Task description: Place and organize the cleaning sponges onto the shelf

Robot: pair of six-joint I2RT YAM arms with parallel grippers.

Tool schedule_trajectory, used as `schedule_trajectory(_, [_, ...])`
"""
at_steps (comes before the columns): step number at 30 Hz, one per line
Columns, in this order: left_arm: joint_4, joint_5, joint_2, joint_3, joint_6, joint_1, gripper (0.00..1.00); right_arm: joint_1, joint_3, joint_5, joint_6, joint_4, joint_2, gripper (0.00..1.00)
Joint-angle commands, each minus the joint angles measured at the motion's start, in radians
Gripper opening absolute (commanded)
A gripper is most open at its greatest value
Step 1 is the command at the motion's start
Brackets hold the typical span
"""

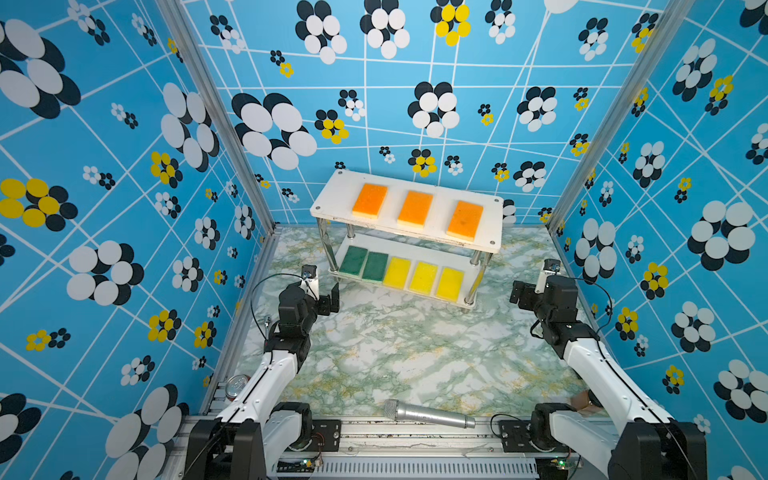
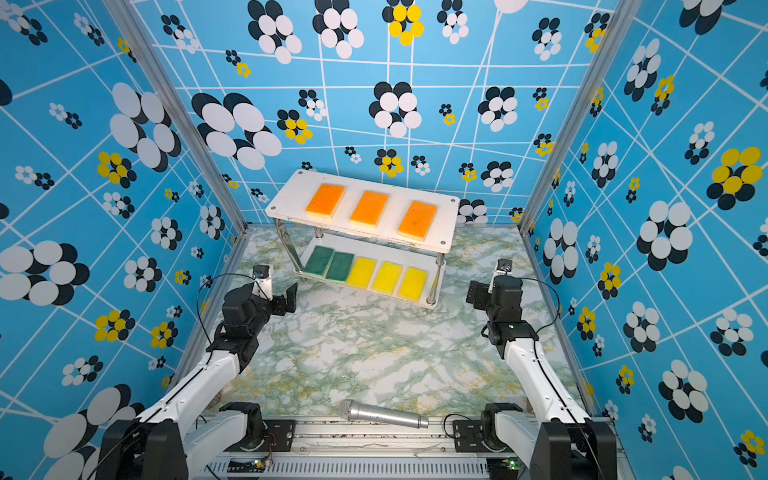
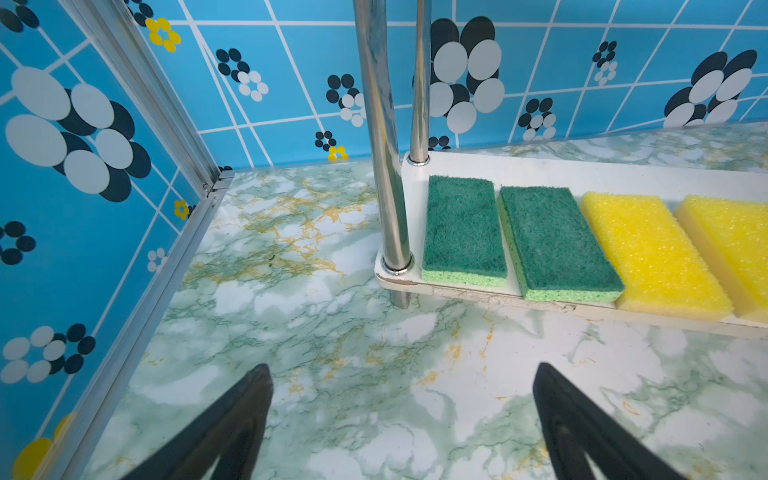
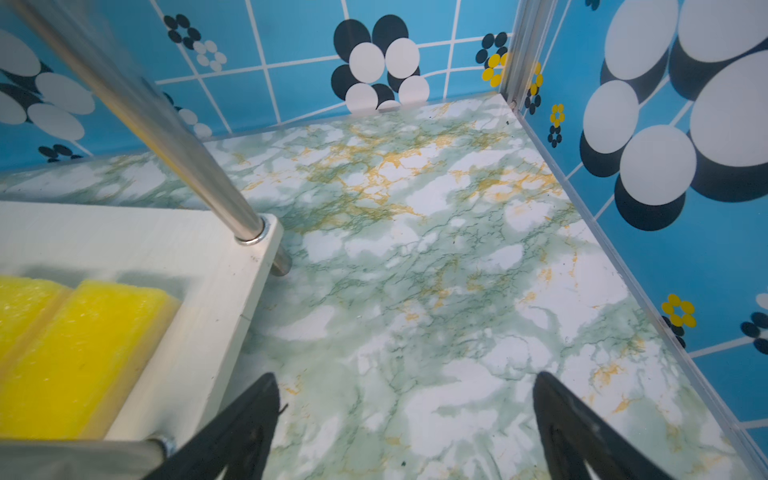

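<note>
The shelf [image 1: 332, 199] stands at the back of the table in both top views. Three orange sponges [image 1: 414, 209] lie in a row on its upper board. On the lower board [image 3: 623, 178] two dark green sponges [image 3: 463, 228] lie beside three yellow sponges [image 1: 423, 277]. My left gripper [image 1: 328, 297] hangs open and empty just off the shelf's front left post [image 3: 386, 166]. My right gripper [image 1: 519, 293] is open and empty too, to the right of the shelf's right end [image 4: 166, 249], near the last yellow sponge [image 4: 83, 353]. Only marbled table shows between both pairs of fingers.
A silver microphone [image 1: 430, 414] lies at the table's front edge. A drink can [image 1: 237, 386] sits at the front left by the wall rail. A brown object [image 1: 584, 401] lies at the front right behind the right arm. Patterned blue walls close three sides.
</note>
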Motion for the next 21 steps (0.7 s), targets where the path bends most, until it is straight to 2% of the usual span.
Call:
schedule_trajectory(1, [0.195,0.015,0.041,-0.071,-0.02,0.01,0.99,-0.026,-0.062,0.007,0.003,0.17,0.016,0.97])
schedule_trajectory(3, [0.254,0.044,0.04,-0.103,-0.01,0.019,0.99,-0.028,-0.098,0.008,0.001,0.231,0.026,0.97])
schedule_trajectory(6, [0.183,0.059,0.046,-0.081,0.013,0.021,0.99,-0.027,-0.142,-0.005,0.001,0.347,0.059,0.97])
schedule_trajectory(9, [0.24,0.036,0.079,-0.107,0.012,0.023,0.99,-0.027,-0.176,-0.011,-0.003,0.467,0.148,0.97])
schedule_trajectory(13, [0.275,0.031,0.133,-0.107,0.003,0.028,0.99,-0.027,-0.155,-0.033,-0.005,0.51,0.272,0.97])
schedule_trajectory(16, [0.311,0.047,0.179,-0.106,-0.002,0.029,0.99,-0.027,-0.161,-0.026,-0.007,0.562,0.295,0.96])
schedule_trajectory(21, [0.365,0.099,0.239,-0.099,-0.02,0.028,0.99,-0.027,-0.222,-0.026,-0.019,0.773,0.355,0.96])
